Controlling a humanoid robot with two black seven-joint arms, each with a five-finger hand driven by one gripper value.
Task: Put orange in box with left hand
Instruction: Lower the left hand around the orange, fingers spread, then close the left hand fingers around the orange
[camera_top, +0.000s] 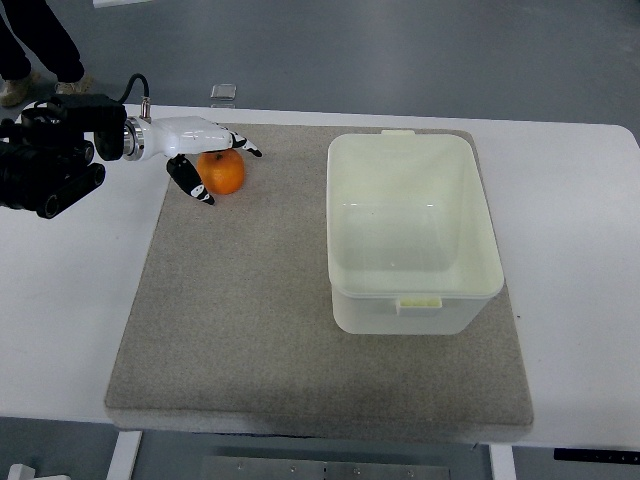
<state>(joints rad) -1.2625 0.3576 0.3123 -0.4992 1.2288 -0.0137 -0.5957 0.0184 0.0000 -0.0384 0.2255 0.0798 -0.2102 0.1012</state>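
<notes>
Top view: the orange sits on the grey mat at about ten o'clock from the mat's middle, near its far left corner. The left hand comes in from the picture's left edge and cups the fruit from its nine o'clock side: the white fingers arch over the top and far side, and the thumb reaches round the near-left side. The fingers look spread open around the orange and touching or almost touching it, but it rests on the mat, so the grasp seems not yet made. The right hand is out of view.

The white box stands open at three o'clock from the orange, well apart from it, on the right half of the mat, which lies on the white tabletop.

To do this step well, I judge the fingers should close evenly so the round fruit cannot squirt out toward four o'clock, where no finger backs it. The thumb should press opposite the fingers, across the widest part. Then a straight lift, high enough to clear the box's near-left rim, before travelling toward three o'clock and releasing low over the empty floor of the box.
</notes>
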